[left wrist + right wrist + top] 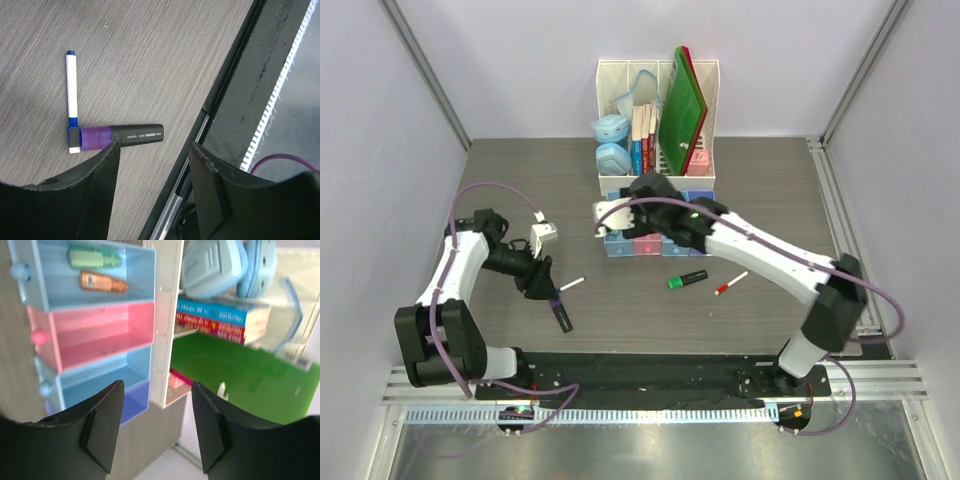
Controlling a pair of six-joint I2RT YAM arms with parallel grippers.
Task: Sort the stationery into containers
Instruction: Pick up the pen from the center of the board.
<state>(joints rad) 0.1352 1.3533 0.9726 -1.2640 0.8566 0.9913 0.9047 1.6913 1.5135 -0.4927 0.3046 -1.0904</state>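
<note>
A row of containers lies in front of the rack: a light blue tray (125,270) holding a mint highlighter (95,259) and a small orange piece (102,282), a pink tray (95,335), a second light blue tray (107,377) and a purple tray (134,402). My right gripper (155,390) hovers open above them with nothing between its fingers. On the table lie a black marker with a purple end (120,136) and a white pen with a blue cap (71,90), touching at one end. My left gripper (155,150) stands open just beside that marker. A green-ended marker (687,280) and a red-capped pen (730,284) lie mid-table.
The tall white file rack (658,70) stands behind the trays, holding books (225,315), green folders (240,375) and pale blue cases (225,265). The table's black front rail (235,90) runs close to the left gripper.
</note>
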